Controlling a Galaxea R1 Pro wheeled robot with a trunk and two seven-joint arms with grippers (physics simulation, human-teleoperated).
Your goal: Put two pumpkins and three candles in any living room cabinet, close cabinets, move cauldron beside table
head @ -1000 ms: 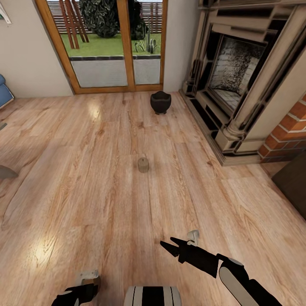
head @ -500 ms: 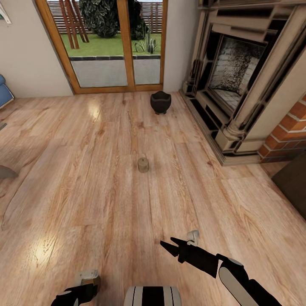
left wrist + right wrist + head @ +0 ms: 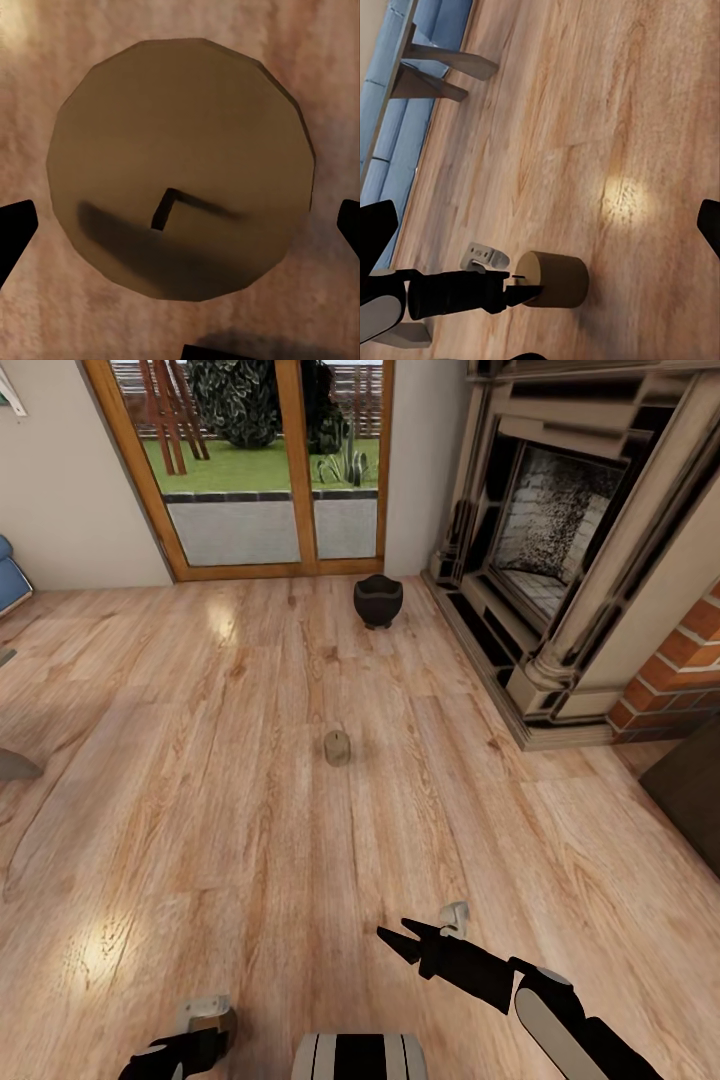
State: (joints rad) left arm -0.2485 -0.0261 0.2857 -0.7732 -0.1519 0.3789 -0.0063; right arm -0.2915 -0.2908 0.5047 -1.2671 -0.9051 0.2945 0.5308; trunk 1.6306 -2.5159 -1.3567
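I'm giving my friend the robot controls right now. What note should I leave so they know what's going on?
Left gripper: open, pointing straight down over a candle standing on the floor, one finger on each side, not touching it.
Right gripper: open, holding nothing, low over the floor.
Second candle: upright on the floor ahead.
Cauldron: on the floor further on, near the fireplace and the glass door.
Done: nothing visibly finished.
Left: grab this candle, then get all candles and both pumpkins into a cabinet, close every cabinet, and move the cauldron beside the table.
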